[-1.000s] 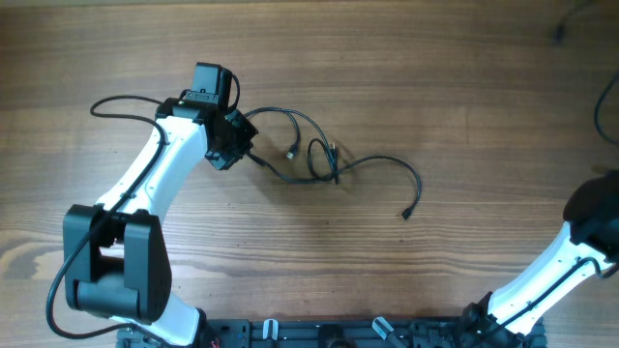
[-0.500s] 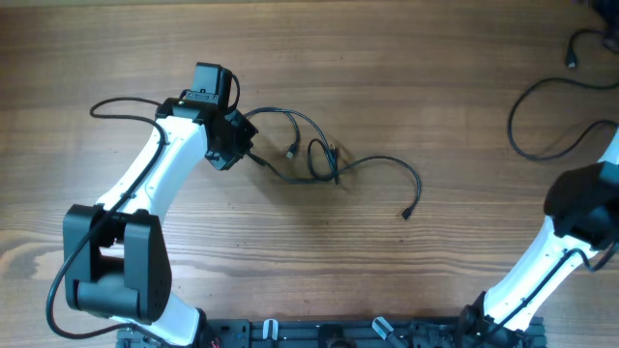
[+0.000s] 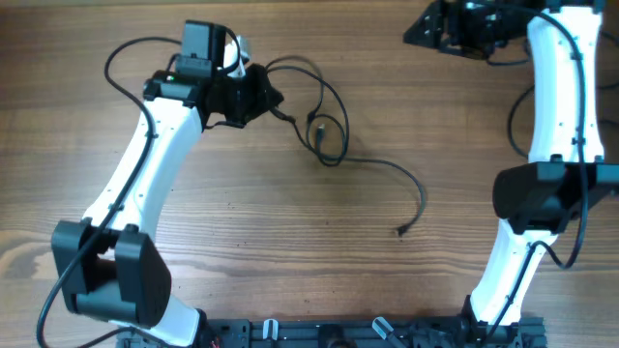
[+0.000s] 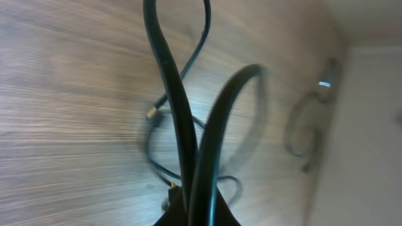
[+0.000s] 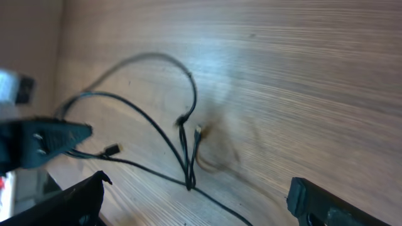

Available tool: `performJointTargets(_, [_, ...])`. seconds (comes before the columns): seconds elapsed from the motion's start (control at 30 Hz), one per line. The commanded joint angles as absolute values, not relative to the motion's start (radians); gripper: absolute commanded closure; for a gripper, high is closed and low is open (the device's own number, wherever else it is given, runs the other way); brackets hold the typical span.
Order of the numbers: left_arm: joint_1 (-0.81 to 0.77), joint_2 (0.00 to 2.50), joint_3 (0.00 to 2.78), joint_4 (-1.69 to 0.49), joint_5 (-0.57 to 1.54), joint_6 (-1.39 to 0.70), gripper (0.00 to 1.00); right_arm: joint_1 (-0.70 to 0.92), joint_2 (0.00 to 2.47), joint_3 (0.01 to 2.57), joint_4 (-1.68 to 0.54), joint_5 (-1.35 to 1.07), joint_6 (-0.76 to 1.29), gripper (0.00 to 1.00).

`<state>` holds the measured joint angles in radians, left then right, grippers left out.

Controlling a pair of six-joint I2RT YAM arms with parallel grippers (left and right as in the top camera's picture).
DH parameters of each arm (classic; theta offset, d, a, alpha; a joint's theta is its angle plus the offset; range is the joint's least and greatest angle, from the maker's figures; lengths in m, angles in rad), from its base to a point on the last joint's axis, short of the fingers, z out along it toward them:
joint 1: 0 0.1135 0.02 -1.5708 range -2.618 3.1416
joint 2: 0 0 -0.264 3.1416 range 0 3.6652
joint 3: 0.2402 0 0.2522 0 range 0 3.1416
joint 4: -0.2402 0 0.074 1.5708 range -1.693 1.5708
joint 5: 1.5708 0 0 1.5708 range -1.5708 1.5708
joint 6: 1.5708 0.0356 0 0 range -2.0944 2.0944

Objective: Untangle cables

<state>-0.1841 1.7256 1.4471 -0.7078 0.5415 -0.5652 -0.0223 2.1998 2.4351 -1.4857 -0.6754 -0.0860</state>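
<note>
overhead: left gripper (image 3: 257,97) clamped on cables (image 3: 329,161), which trail right across the table (image 3: 290,271); right gripper (image 3: 426,29) near top edge, right of centre, well apart from them
left wrist: two strands pinched, loops lying beyond
right wrist: jaws wide, holding nothing; cables on wood ahead

The right gripper (image 5: 198,185) holds its two black fingers (image 5: 323,204) spread wide, one at each lower corner of the frame, over the wooden worktop (image 5: 301,75). Thin black cables (image 5: 188,181) lie on the wood. One strand arcs in a loop at upper centre, and others cross and gather into a narrow bunch just below a small plug (image 5: 198,130). A second plug (image 5: 112,149) lies farther left. At the left edge is the left gripper (image 5: 81,133), a dark tapered wedge with strands running to its tip. The whole view is somewhat blurred.
</note>
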Motion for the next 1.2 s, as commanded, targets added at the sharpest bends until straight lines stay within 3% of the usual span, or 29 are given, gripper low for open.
performJointTargets(0.0, [-0.13, 1.652, 1.484, -0.712, 0.722, -0.669, 0.96, 0.048, 2.165, 2.447, -1.485, -0.716, -0.19, 0.09])
performJointTargets(0.23, [-0.002, 1.65, 1.484, -0.71, 1.139, -0.768, 0.92, 0.224, 2.167, 2.447, -1.443, -0.693, -0.259, 0.2])
performJointTargets(0.37, [0.018, 1.65, 1.484, -0.71, 1.206, -0.769, 0.92, 0.315, 2.169, 2.446, -1.433, -0.677, -0.254, 0.27])
performJointTargets(0.53, [0.027, 1.65, 1.484, -0.699, 1.32, -0.841, 0.89, 0.397, 2.17, 2.445, -1.396, -0.595, -0.175, 0.29])
performJointTargets(0.57, [0.027, 1.65, 1.484, -0.679, 1.341, -0.854, 0.78, 0.399, 2.171, 2.445, -1.391, -0.595, -0.172, 0.29])
performJointTargets(0.6, [0.027, 1.65, 1.484, -0.669, 1.342, -0.852, 0.46, 0.398, 2.171, 2.445, -1.386, -0.587, -0.154, 0.29])
performJointTargets(0.63, [0.026, 1.65, 1.484, -0.669, 1.337, -0.837, 0.33, 0.397, 2.171, 2.445, -1.38, -0.551, -0.118, 0.28])
performJointTargets(0.73, [0.012, 1.65, 1.484, -0.699, 1.237, -0.732, 0.21, 0.395, 2.171, 2.445, -1.38, -0.476, -0.052, 0.28])
performJointTargets(1.0, [-0.022, 1.652, 1.483, -0.984, 0.366, -0.731, 0.21, 0.398, 2.205, 2.445, -1.398, -0.425, 0.012, 0.28])
performJointTargets(1.17, [0.029, 1.672, 1.483, -1.066, 0.176, -0.794, 0.22, 0.425, 2.3, 2.445, -1.46, -0.425, 0.031, 0.35])
